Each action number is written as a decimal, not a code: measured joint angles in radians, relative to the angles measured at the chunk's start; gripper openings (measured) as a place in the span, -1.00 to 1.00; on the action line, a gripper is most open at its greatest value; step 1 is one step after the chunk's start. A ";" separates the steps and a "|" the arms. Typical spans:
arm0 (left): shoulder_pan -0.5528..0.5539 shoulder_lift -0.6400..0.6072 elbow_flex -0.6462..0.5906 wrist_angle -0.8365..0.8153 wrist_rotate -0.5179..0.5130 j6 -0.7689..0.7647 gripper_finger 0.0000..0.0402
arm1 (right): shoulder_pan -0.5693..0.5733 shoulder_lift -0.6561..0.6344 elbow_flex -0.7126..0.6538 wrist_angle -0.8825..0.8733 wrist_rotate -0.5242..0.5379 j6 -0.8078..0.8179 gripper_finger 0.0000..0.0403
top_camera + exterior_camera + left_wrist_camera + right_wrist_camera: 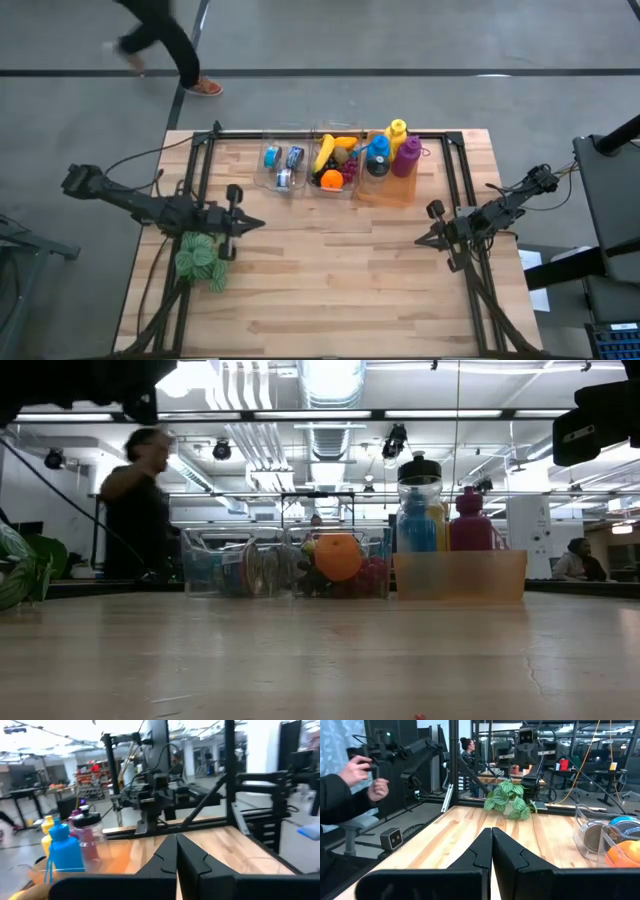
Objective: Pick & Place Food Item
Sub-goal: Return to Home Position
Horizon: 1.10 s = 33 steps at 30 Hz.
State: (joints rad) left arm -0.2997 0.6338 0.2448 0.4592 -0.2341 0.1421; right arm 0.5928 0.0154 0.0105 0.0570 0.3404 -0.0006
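Observation:
The food lies in a clear bin at the table's far middle: a yellow banana, an orange and dark grapes. The orange also shows in the low view. My left gripper hovers at the table's left, pointing level toward the right. It is shut and holds nothing, its fingers closed together. My right gripper waits at the table's right, pointing left. It too is shut and holds nothing. Both stand nearer the front than the bins.
A clear bin with cans stands left of the food. An orange-tinted bin with bottles stands to its right. A green plant sits below my left arm. Black frame rails run along the table's sides. A person walks beyond the far edge.

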 joint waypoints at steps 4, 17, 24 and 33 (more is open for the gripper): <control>0.000 -0.126 -0.107 0.047 0.002 -0.003 -1.00 | 0.000 0.000 0.000 0.000 0.000 0.000 -0.96; -0.008 -0.465 -0.240 -0.120 0.002 0.051 -1.00 | 0.000 0.000 0.000 0.001 0.000 0.000 -0.96; -0.008 -0.636 -0.241 -0.384 -0.054 0.017 -1.00 | 0.000 0.000 0.000 0.000 0.000 0.000 -0.96; -0.010 -0.619 -0.231 -0.424 -0.096 0.017 -1.00 | 0.000 -0.001 0.000 0.000 0.000 0.000 -0.96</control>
State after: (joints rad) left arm -0.3099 0.0151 0.0135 0.0353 -0.3298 0.1593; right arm 0.5929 0.0147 0.0105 0.0568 0.3403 -0.0002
